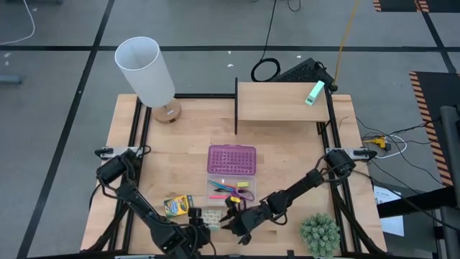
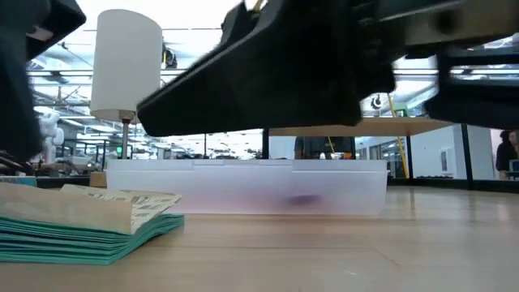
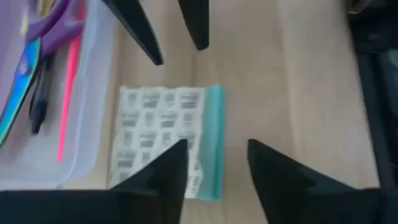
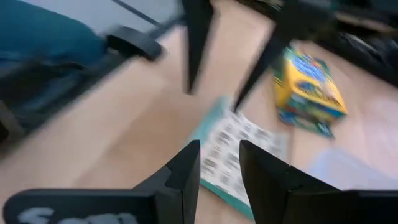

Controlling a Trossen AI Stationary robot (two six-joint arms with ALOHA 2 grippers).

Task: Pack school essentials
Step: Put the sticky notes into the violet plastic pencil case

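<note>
From above, we see both arms reaching to the table's near edge. The left gripper (image 1: 200, 232) and the right gripper (image 1: 228, 221) face each other over the pale patterned pack (image 1: 210, 216), which lies flat just in front of the clear case (image 1: 231, 188). That case holds the scissors (image 1: 231, 191), pens and a small yellow piece (image 1: 243, 184). The crayon box (image 1: 178, 205) lies just left of the pack. A lamp (image 1: 149, 74) and a wooden shelf (image 1: 280, 101) carrying a mint-green block (image 1: 314, 93) stand farther off, and a green plant (image 1: 320, 232) stands at the near edge on the right.

At table height, we see the pack (image 2: 89, 221) lying on the wood beside the case (image 2: 247, 188), with dark arm parts overhead.

From the left wrist, we see the left gripper (image 3: 214, 162) with its fingers apart, above one end of the pack (image 3: 166, 140), holding nothing; the right arm's fingers show opposite.

From the right wrist, the right gripper (image 4: 219, 158) has a narrow gap between its fingers, empty, above the pack (image 4: 239, 155); the crayon box (image 4: 308, 90) lies beyond.
</note>
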